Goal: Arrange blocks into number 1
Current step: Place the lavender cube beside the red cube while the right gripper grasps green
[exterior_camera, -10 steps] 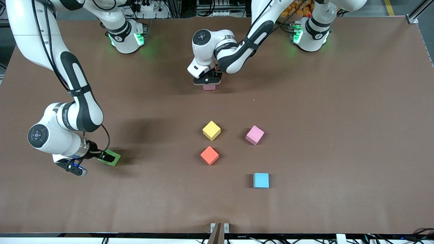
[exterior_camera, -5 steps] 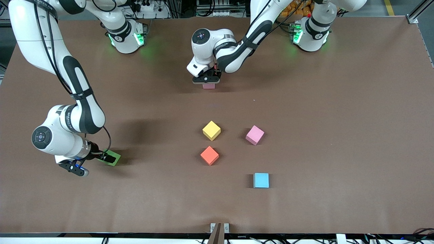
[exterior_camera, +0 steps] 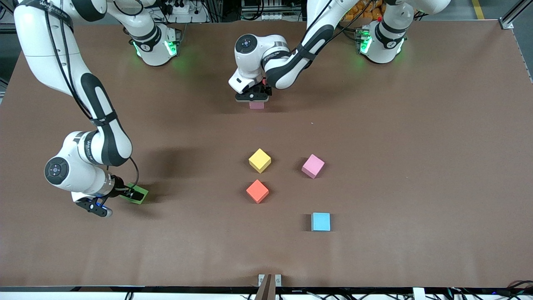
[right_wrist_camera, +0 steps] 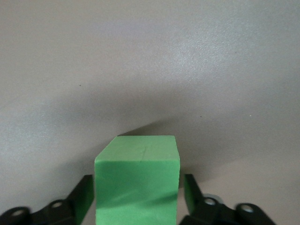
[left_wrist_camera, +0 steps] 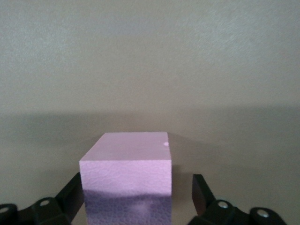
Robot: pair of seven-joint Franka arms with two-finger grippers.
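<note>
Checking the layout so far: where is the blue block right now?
The blue block lies on the table nearest the front camera, just nearer than the pink block and beside the red block.

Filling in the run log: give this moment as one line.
left gripper: open around pink block | right gripper: at green block | yellow block, red block: unheld

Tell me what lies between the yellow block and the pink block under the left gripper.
Nothing: in the front view only bare table lies between the yellow block and the pink block under the left gripper.
</note>
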